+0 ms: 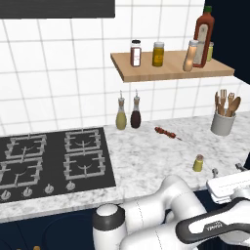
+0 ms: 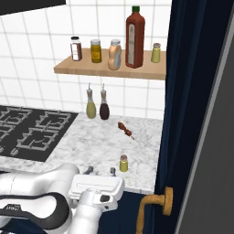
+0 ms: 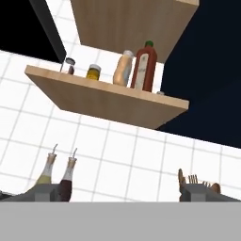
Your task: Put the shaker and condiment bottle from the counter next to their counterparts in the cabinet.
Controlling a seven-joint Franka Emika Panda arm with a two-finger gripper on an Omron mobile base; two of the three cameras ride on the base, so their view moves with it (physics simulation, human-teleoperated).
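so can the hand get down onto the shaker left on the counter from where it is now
Probably yes. The shaker stands alone on the counter just beyond the open hand, with nothing around it; the skewer lies well behind it.

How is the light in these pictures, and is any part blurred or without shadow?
Left base view: even, flat light; the shaker on the counter throws hardly any shadow. Right base view: the same soft light, and the navy cupboard door is nearly black. Hand view: the shelf is sharp, seen from below; no glare, no blur anywhere.
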